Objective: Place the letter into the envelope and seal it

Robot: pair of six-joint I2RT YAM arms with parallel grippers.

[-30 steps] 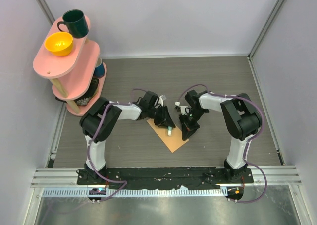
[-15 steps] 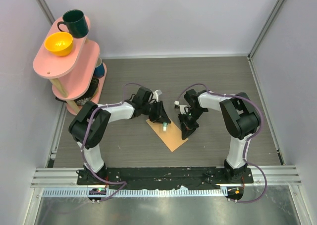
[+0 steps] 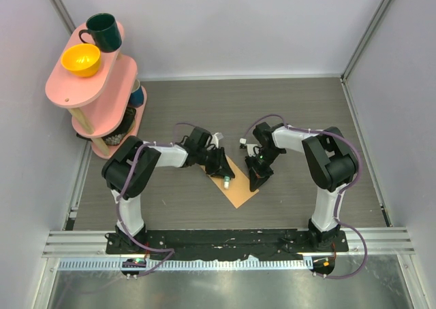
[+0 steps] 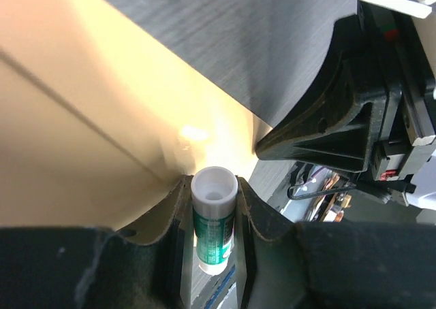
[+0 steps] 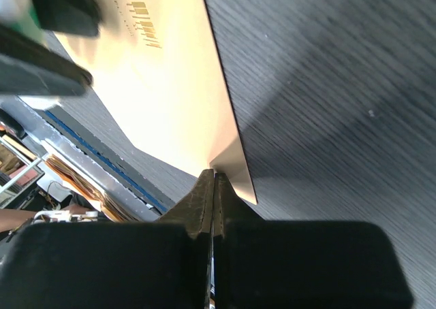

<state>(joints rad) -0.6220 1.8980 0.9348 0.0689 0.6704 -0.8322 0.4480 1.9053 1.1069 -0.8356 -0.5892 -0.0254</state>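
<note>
Glue stick held at the envelope, both arms meeting mid-table.
We see the left gripper (image 3: 223, 171) clamped on a green-labelled glue stick (image 4: 214, 220), its white end towards the tan envelope (image 3: 240, 190). The envelope lies flat on the grey table (image 3: 300, 111) between the arms. The right gripper (image 5: 213, 186) is fully closed, its fingertips meeting the envelope's edge on that arm's side, near a corner.
</note>
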